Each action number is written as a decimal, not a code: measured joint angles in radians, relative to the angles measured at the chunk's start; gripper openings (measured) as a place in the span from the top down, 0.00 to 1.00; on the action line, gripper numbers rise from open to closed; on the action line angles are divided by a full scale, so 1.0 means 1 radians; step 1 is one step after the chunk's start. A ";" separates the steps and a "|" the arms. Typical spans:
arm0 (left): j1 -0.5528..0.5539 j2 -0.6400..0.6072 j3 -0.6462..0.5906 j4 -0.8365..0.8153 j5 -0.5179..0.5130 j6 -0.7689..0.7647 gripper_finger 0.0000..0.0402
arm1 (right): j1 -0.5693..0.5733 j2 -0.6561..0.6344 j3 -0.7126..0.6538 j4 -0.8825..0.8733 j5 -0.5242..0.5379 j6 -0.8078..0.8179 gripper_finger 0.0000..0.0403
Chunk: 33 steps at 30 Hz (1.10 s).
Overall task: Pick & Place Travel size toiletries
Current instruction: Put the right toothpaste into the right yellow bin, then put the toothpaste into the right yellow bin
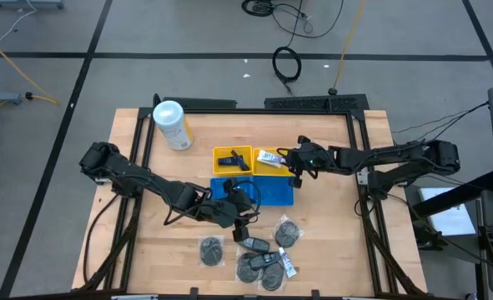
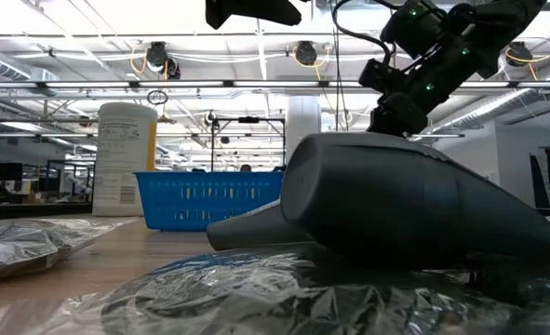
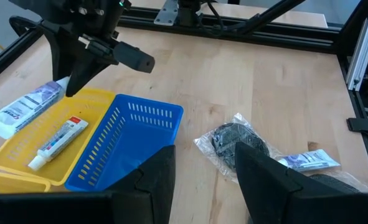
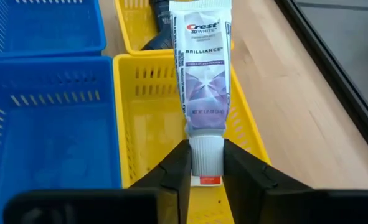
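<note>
Right pincer (image 4: 206, 163): closed on the cap end of a toothpaste tube (image 4: 202, 68), held over the yellow tray (image 4: 137, 124).
Left pincer (image 3: 199, 171): part open, empty, over the bench (image 3: 283, 87).
Tube: likely light, soft-bodied, slick; the stiff cap looks the surest hold.

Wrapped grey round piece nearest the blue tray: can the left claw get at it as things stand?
Probably yes. The left claw is open and empty, the wrapped piece lies just ahead on bare wood, though a small tube, dark bottles and more wrapped pieces lie beside it.
</note>
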 joint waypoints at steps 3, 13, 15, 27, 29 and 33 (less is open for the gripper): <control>0.000 0.000 0.000 0.000 0.000 0.000 0.60 | 0.000 0.000 0.000 0.000 0.000 0.000 0.80; 0.000 0.000 0.000 0.000 0.000 0.013 0.60 | 0.000 0.000 0.000 0.007 0.000 0.000 0.81; 0.000 0.000 0.000 0.000 0.000 0.013 0.60 | 0.000 0.000 0.000 0.018 0.000 0.000 0.81; 0.000 0.000 0.000 -0.003 0.000 0.020 0.60 | 0.070 -0.040 -0.001 0.055 -0.303 0.141 0.83; 0.000 0.000 0.000 -0.004 0.000 0.020 0.60 | 0.113 -0.049 -0.001 0.055 -0.374 0.141 0.84; 0.000 0.000 0.000 -0.003 0.000 0.023 0.60 | 0.229 -0.050 -0.001 0.055 -0.454 0.140 0.86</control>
